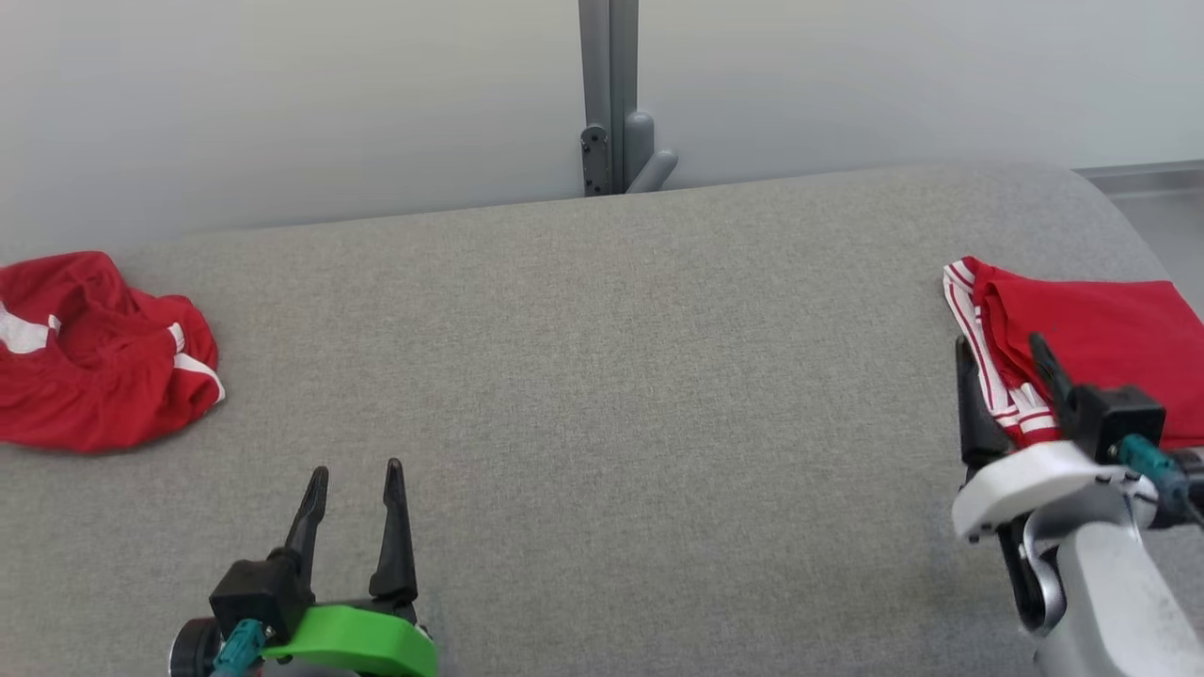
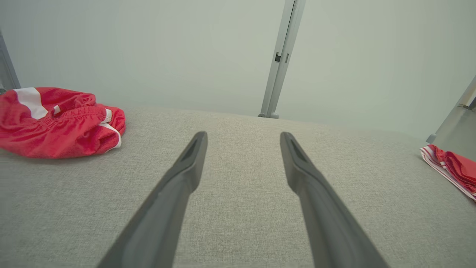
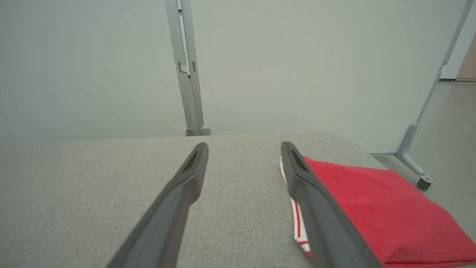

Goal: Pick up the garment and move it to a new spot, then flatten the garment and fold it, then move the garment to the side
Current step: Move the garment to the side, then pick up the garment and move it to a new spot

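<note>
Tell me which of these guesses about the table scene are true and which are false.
1. A crumpled garment and a folded garment lie on the table. True.
2. The folded garment is blue. False: it is red with white stripes along one edge.
3. The left gripper and right gripper are both open. True.
4. The left gripper grips the crumpled garment. False: it is apart from it, over bare table, holding nothing.
5. The right gripper is close by the folded garment's striped edge. True.
</note>
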